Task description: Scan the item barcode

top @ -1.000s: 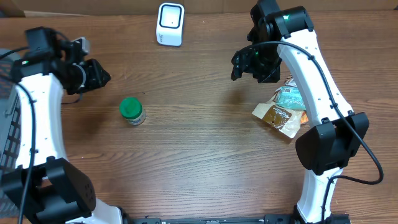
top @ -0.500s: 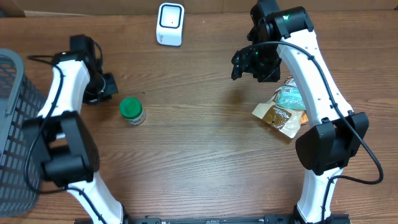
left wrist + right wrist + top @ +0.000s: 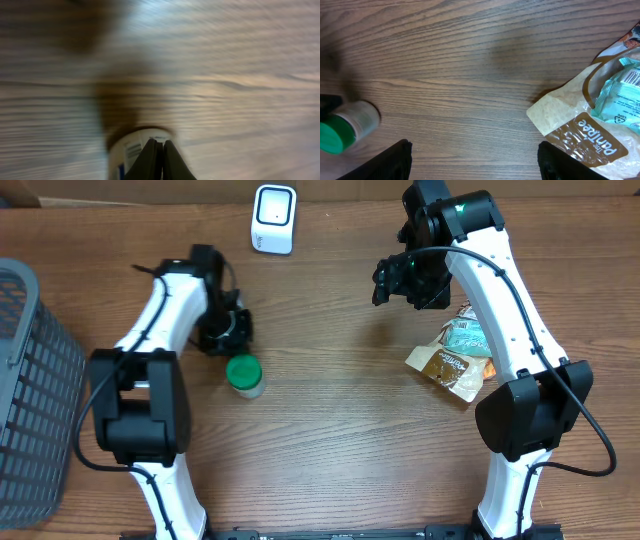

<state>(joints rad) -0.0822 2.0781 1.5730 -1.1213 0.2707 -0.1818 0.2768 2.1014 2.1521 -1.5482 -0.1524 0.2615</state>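
Observation:
The item is a small white bottle with a green lid (image 3: 243, 375), standing on the wooden table left of centre. In the blurred left wrist view, its label with a barcode (image 3: 131, 151) shows just behind my fingertips. My left gripper (image 3: 233, 343) is shut with nothing between its fingers, right beside the bottle's far side; the tips (image 3: 159, 142) are pressed together against it. The white scanner (image 3: 273, 218) stands at the table's back edge. My right gripper (image 3: 388, 284) hangs open and empty above the table at the right (image 3: 475, 148), with the bottle (image 3: 347, 125) far to its left.
A brown snack pouch (image 3: 447, 368) and a teal packet (image 3: 466, 335) lie at the right, under the right arm; the right wrist view shows the pouch (image 3: 585, 132) too. A grey mesh basket (image 3: 30, 390) stands at the left edge.
My left arm swung right from the far left and shut its gripper. The bottle shifted right and toward the front. More of the basket came into view. The right arm stayed still.

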